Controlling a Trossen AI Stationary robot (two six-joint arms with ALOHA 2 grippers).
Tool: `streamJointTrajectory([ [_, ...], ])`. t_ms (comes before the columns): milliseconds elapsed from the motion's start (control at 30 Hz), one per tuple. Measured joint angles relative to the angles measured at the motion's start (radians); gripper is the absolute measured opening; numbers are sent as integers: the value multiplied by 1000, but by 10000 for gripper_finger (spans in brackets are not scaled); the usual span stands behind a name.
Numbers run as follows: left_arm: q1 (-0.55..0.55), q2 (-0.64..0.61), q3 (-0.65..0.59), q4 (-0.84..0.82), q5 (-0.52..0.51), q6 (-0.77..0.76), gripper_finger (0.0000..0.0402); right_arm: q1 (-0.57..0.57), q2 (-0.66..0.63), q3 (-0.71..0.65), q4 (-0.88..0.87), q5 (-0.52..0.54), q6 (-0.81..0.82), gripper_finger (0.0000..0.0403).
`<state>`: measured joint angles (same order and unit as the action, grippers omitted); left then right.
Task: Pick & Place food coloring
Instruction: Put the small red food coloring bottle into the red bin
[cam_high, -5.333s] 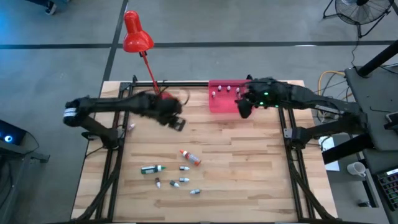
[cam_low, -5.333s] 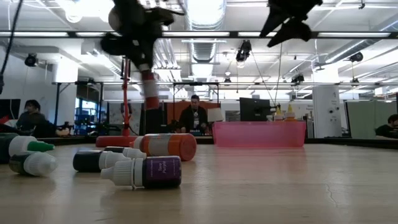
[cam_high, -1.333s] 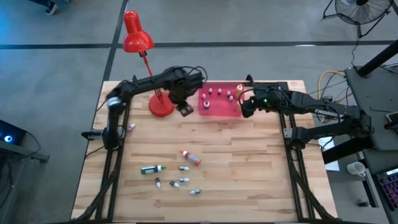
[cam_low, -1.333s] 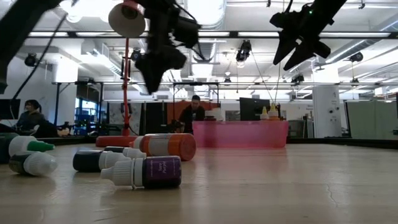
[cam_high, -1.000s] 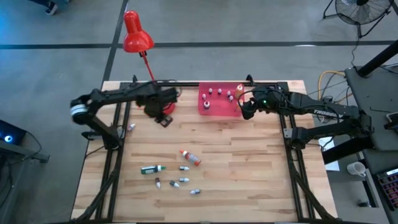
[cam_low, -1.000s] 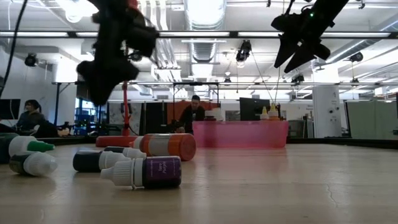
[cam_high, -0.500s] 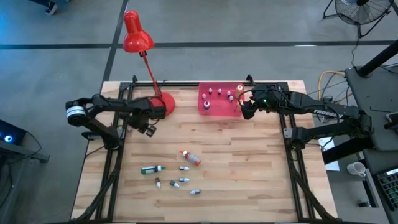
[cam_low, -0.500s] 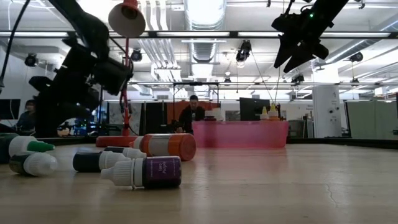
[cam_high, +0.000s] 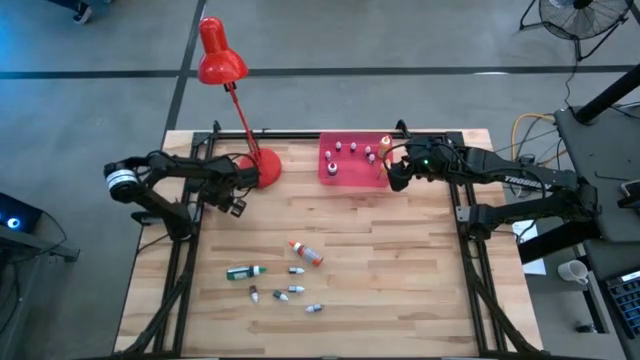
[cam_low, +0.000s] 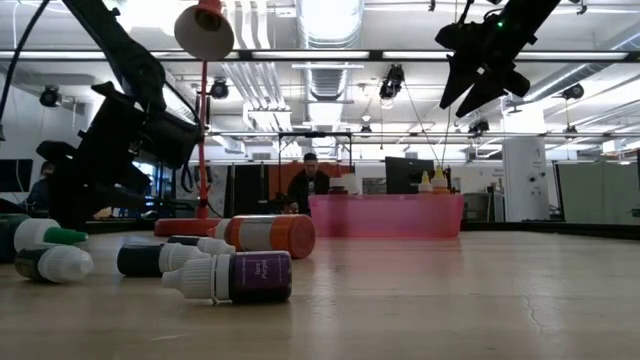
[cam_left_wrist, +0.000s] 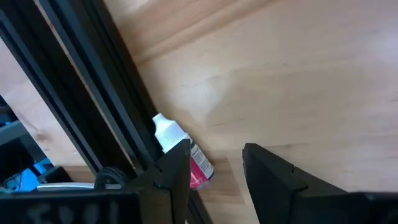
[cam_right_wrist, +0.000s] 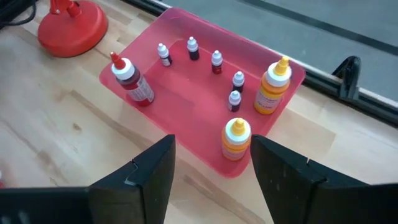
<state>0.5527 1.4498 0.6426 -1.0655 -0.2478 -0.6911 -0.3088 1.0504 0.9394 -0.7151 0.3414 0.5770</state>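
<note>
Several food coloring bottles lie on their sides on the near middle of the table: an orange-red one (cam_high: 306, 252), a dark green one (cam_high: 243, 271) and small whitish ones (cam_high: 288, 292). One small bottle with a white cap and a pink label (cam_left_wrist: 181, 151) lies against the black frame rail at the table's left edge. My left gripper (cam_high: 236, 206) hovers open just right of it (cam_left_wrist: 216, 150). My right gripper (cam_high: 393, 181) hangs open over the near right corner of the pink tray (cam_high: 350, 175), where several bottles (cam_right_wrist: 237, 135) stand upright.
The red desk lamp stands with its base (cam_high: 262, 166) on the far left of the table, between my left gripper and the tray. Black frame rails (cam_high: 180, 255) run along both side edges. Bare wood (cam_high: 400, 260) lies right of the bottles. People sit in the room behind.
My left gripper has swung from beside the lamp base toward the table's left edge and a little toward the near edge, and has come down lower. It has let go of a red bottle and is now part open. The right arm has come down a little, and the bottles lying on the table have kept still.
</note>
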Motion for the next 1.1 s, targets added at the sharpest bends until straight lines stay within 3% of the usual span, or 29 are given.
streamJointTrajectory([
  [367,23,-1,52,-40,-16,48,119,0,1,0,0,-2,19,201],
  [1100,43,-4,-31,-39,16,-9,120,-26,1,-2,15,0,7,201],
])
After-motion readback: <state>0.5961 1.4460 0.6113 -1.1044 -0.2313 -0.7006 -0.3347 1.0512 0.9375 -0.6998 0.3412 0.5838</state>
